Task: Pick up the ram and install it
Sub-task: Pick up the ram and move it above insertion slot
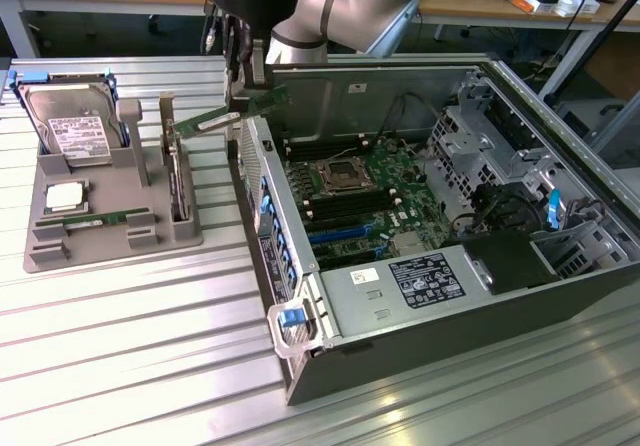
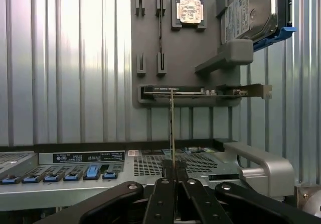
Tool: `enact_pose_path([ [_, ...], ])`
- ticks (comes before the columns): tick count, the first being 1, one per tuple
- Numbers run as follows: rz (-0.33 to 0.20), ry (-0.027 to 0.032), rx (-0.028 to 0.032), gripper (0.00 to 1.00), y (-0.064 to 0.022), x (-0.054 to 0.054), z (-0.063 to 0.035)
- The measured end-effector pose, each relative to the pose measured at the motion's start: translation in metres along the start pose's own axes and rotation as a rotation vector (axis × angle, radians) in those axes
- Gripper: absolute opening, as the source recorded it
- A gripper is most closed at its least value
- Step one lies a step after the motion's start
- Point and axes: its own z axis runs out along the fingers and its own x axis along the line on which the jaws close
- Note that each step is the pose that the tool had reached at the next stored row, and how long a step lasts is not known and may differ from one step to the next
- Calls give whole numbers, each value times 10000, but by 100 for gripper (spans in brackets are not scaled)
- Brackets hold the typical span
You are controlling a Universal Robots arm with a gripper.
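1. The open dark metal computer case (image 1: pixel 400 336) holds a green motherboard (image 1: pixel 370 181).
2. The grey plastic holder tray (image 1: pixel 45 256) beside it carries a silver hard drive (image 1: pixel 75 126), a square silver processor chip (image 1: pixel 63 197), a bracketed green card (image 1: pixel 178 181) and a thin green stick (image 1: pixel 95 219).
3. The black gripper (image 1: pixel 248 88) clamps the ram (image 1: pixel 215 119), a long narrow green circuit-board stick, in the air over the case wall facing the tray.

The arm (image 1: pixel 350 11) reached down from above, its end effector (image 1: pixel 246 88) pointing downward, fingers (image 2: pixel 163 184) pinched closed on the ram (image 1: pixel 210 121), which it held aloft.
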Motion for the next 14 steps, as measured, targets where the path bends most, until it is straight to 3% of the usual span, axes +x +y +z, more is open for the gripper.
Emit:
enact_pose_path([
  [2, 0, 0, 0, 12, 4, -14, -110],
  [4, 2, 16, -16, 12, -22, -16, -124],
  [5, 9, 103, -29, 12, -31, -16, -125],
  [6, 27, 437, -49, 12, -41, -16, -125],
  [7, 38, 665, -63, 12, -47, -16, -126],
  [8, 43, 773, -77, 12, -56, -16, -127],
  [9, 50, 828, -122, 12, -91, -16, -128],
  [13, 74, 831, -448, 12, -369, -19, -140],
  [14, 77, 832, -487, 12, -404, -19, -141],
])
